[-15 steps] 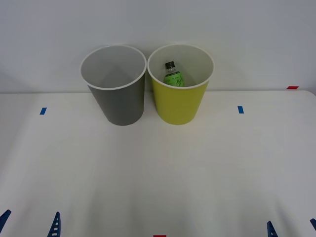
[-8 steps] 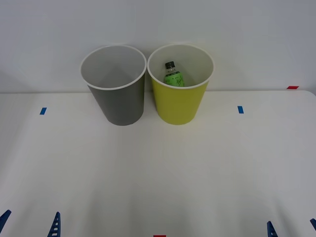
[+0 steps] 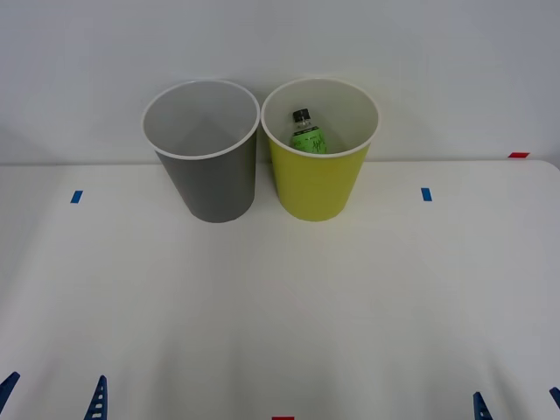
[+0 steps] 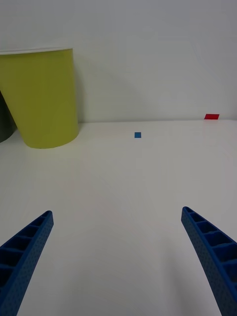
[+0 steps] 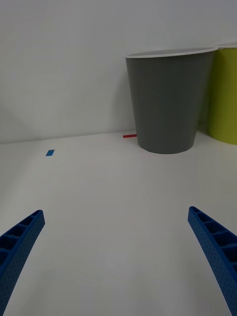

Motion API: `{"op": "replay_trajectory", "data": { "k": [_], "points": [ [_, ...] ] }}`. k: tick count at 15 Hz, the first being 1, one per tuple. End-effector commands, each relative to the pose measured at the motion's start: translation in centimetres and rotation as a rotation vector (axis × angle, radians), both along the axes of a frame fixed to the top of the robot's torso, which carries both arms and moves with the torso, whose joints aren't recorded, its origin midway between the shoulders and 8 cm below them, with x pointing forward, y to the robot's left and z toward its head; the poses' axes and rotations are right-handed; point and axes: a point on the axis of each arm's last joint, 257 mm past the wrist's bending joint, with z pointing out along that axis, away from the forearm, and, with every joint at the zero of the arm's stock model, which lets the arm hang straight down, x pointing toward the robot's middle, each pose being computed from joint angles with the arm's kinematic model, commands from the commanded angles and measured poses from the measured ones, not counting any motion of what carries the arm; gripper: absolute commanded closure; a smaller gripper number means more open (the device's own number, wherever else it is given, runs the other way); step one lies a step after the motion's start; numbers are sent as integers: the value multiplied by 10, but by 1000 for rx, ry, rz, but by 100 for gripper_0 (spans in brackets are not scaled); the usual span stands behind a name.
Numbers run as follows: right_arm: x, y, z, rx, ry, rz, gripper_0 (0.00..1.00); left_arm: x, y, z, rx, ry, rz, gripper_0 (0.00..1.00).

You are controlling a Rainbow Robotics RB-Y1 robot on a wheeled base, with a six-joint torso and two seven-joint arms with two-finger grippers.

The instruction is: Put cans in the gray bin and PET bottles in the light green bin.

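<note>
The gray bin (image 3: 210, 175) and the light green bin (image 3: 319, 179) stand side by side at the back of the white table, gray on the left. A PET bottle (image 3: 307, 133) with a green label and black cap rests inside the light green bin. No cans are in sight. My left gripper (image 3: 52, 398) is open at the near left edge, nothing between its blue fingers (image 5: 217, 252); the gray bin (image 5: 170, 98) is far ahead of it. My right gripper (image 3: 516, 404) is open at the near right edge, far from the light green bin (image 4: 42, 96).
Small blue tape marks (image 3: 76, 197) (image 3: 426, 194) lie on the table at left and right. A red mark (image 3: 518, 155) sits at the back right, another (image 3: 283, 418) at the front edge. A white wall rises directly behind the bins.
</note>
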Motion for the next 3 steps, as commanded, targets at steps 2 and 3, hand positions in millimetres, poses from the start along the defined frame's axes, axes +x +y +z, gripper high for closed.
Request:
{"op": "replay_trajectory", "data": {
  "k": [2, 3],
  "points": [
    [0, 0, 0, 0, 0, 0, 10, 0, 0, 0, 0, 0, 0, 0],
    [0, 0, 0, 0, 0, 0, 10, 0, 0, 0, 0, 0, 0, 0]
  ]
}}
